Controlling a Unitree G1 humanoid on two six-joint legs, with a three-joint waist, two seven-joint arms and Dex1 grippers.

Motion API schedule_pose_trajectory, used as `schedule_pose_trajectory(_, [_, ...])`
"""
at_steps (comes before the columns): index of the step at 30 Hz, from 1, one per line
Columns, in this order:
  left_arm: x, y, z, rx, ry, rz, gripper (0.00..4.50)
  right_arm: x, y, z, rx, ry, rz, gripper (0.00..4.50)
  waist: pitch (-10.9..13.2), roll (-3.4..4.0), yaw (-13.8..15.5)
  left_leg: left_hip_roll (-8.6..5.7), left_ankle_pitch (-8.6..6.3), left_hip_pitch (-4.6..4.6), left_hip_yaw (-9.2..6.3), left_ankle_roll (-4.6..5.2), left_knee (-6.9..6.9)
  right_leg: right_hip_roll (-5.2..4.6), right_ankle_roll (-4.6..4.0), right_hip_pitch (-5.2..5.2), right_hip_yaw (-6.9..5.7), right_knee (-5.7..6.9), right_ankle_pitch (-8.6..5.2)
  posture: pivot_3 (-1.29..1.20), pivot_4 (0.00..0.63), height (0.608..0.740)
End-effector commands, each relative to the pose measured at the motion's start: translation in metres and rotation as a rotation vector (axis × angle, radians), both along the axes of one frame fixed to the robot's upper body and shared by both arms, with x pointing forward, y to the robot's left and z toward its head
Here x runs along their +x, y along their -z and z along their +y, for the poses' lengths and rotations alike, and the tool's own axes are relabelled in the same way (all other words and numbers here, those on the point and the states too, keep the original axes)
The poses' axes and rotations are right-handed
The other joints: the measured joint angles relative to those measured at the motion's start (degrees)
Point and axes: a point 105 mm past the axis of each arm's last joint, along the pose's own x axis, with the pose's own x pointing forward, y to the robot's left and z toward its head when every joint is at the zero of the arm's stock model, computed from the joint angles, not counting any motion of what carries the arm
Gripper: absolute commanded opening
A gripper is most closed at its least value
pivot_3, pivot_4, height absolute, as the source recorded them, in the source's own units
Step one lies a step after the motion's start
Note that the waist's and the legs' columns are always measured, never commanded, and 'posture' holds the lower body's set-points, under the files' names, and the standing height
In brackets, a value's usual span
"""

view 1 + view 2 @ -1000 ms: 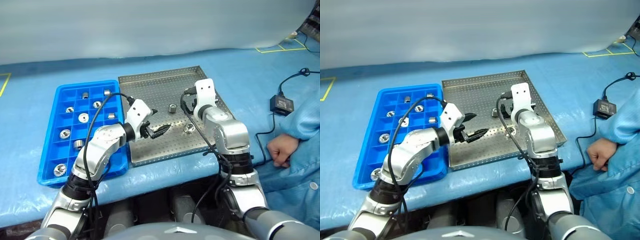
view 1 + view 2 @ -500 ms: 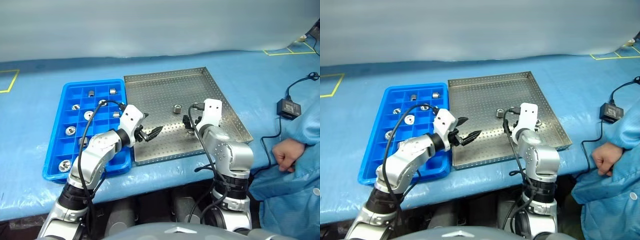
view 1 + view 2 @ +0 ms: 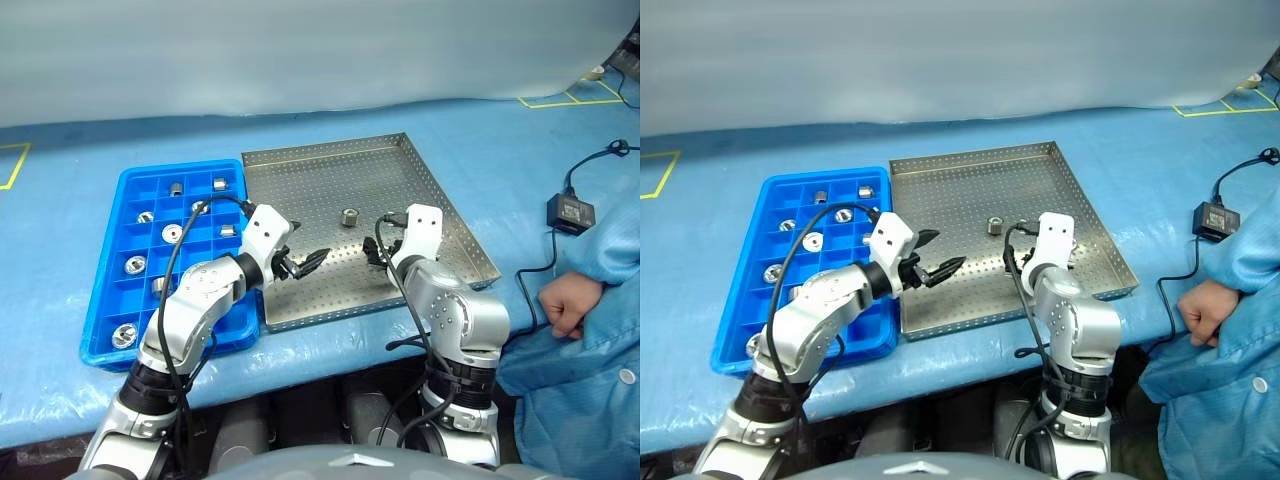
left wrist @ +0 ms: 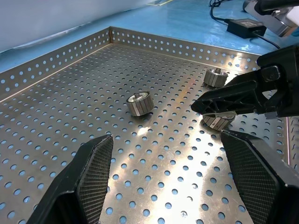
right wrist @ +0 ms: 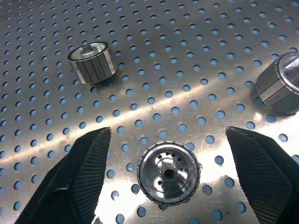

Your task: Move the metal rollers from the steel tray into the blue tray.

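The right hand (image 5: 168, 140) is hovering wide apart, straddling a roller (image 5: 168, 173) that its wrist is blocking from overhead, on the steel tray (image 3: 300, 170).

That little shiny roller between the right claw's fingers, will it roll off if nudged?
Probably not as it sits: the roller stands on its flat end on the steel tray. Tipped sideways, its round body would likely roll. Its ribbed rim may help the right claw grip polished metal.

The right gripper (image 5: 168, 175) straddles one upright metal roller (image 5: 168, 173) on the steel tray (image 5: 196, 56), fingers apart and clear of it. Two more rollers (image 5: 91, 61) stand upright beyond.
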Motion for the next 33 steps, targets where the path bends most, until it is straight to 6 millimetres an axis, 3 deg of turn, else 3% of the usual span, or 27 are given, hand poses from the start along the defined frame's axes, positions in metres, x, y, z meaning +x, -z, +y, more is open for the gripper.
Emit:
schedule_pose_trajectory(1, [-0.003,-0.015,-0.002,-0.014,0.011,-0.053,4.01,0.0,-0.003,0.011,0.045,-0.007,-0.015,2.97,0.0,0.0,0.0,0.0,0.0,0.0,0.0,0.0,0.0,0.0,0.0,0.0,0.0,0.0,0.0,-0.17,0.15,0.74])
schedule_pose_trajectory(6, [-0.002,-0.014,-0.001,-0.007,0.005,-0.049,4.01,-0.001,-0.001,0.015,0.06,-0.017,-0.013,2.97,0.0,0.01,0.0,0.01,0.0,0.0,0.0,0.0,-0.02,0.0,-0.01,-0.01,0.0,0.0,-0.01,-0.17,0.15,0.74])
schedule_pose_trajectory(11, [-0.002,-0.014,0.001,-0.003,-0.004,-0.046,4.01,0.0,-0.004,0.015,0.058,-0.016,-0.029,1.74,0.0,0.01,0.0,0.0,0.0,0.0,0.0,0.0,-0.02,0.0,-0.01,-0.02,0.0,0.0,-0.01,-0.17,0.15,0.74])
schedule_pose_trajectory(19, [-0.002,-0.016,0.002,-0.007,-0.004,-0.047,4.01,0.001,-0.008,0.019,0.055,-0.049,-0.059,1.74,0.0,0.01,0.0,0.0,0.0,-0.01,0.0,0.0,-0.02,0.0,-0.01,-0.02,0.0,0.0,-0.01,-0.17,0.15,0.74])
schedule_pose_trajectory(25, [0.0,-0.018,0.007,-0.001,-0.019,-0.052,4.01,-0.005,-0.033,0.041,0.002,-0.292,-0.188,1.74,0.0,0.03,-0.1,0.0,0.0,0.0,0.0,0.0,-0.05,0.0,-0.03,-0.03,0.01,-0.01,-0.02,-0.16,0.15,0.74])
schedule_pose_trajectory(33, [-0.001,-0.02,0.012,-0.015,-0.04,-0.056,4.01,-0.008,-0.048,0.047,-0.103,-0.439,-0.281,1.74,0.0,0.02,0.3,-0.02,0.0,0.0,0.0,0.0,-0.05,-0.02,0.0,-0.02,0.0,-0.04,-0.04,-0.13,0.15,0.74])
